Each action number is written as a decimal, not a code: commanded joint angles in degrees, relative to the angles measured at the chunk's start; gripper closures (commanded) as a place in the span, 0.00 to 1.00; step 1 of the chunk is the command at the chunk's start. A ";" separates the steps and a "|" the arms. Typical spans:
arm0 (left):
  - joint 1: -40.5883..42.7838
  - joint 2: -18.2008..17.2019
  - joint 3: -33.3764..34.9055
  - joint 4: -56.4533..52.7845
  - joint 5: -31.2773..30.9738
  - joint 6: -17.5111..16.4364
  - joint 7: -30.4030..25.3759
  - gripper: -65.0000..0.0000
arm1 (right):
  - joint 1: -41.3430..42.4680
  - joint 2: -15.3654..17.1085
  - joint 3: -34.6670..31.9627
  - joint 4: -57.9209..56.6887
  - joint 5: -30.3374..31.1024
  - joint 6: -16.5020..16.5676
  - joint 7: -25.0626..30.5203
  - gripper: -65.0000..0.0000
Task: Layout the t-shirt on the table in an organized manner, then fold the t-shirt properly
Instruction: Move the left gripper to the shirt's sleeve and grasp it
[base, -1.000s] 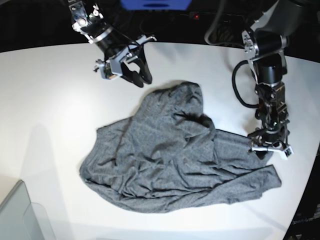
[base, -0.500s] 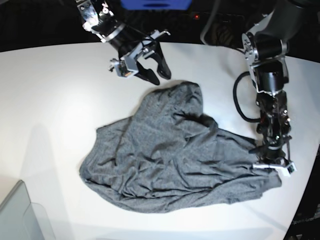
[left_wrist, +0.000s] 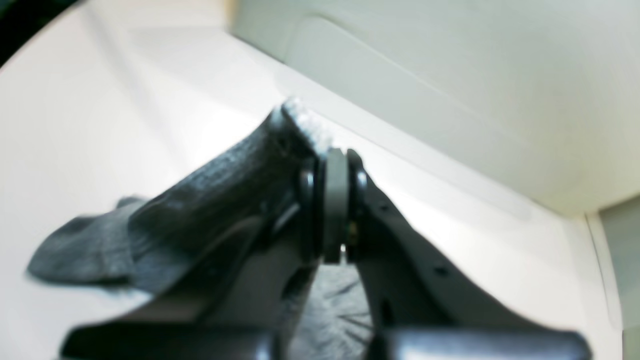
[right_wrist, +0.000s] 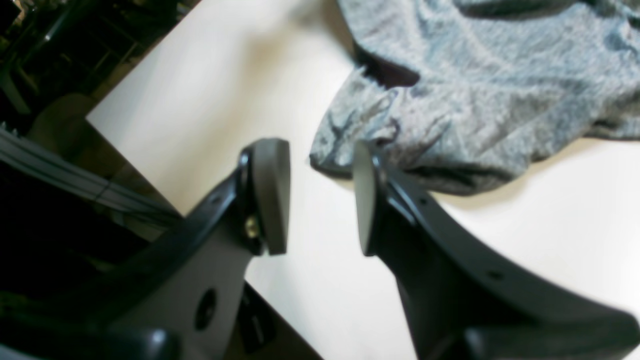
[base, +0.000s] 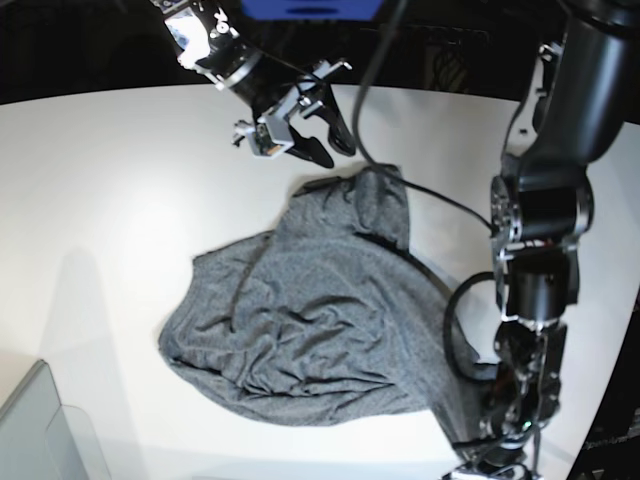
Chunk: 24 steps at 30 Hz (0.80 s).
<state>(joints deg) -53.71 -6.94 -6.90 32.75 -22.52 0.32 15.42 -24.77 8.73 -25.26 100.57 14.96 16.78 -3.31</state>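
**Left claw pinches the grey knit**

Left claw (left_wrist: 334, 210) is clamped on a fold of the soft heather-grey t-shirt (base: 320, 310). Right claw (right_wrist: 320, 195) hangs half-parted, rumpled cloth just beyond its pads (right_wrist: 272, 192), over the glossy white table (base: 100, 190).

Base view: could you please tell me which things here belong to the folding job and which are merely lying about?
Belongs to the job:
- t-shirt
- table
- left tool, shut on the t-shirt
- right tool, open

Lying about:
- translucent bin corner
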 joint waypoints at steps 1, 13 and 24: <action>-4.44 0.92 2.54 -1.94 -0.20 -0.19 -4.04 0.98 | -0.24 0.02 -0.11 0.92 0.47 0.68 1.60 0.66; -5.23 7.16 22.06 -12.66 -0.11 -0.45 -14.15 0.30 | -2.35 0.10 -0.11 1.18 0.56 0.68 1.60 0.66; 10.33 -2.77 13.53 -12.58 -10.49 -0.10 -14.58 0.24 | -2.17 0.28 0.24 1.01 0.56 0.68 1.60 0.66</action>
<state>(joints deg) -40.51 -9.96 6.63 19.00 -32.99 0.82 2.66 -26.83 9.04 -25.02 100.60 15.05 16.86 -3.29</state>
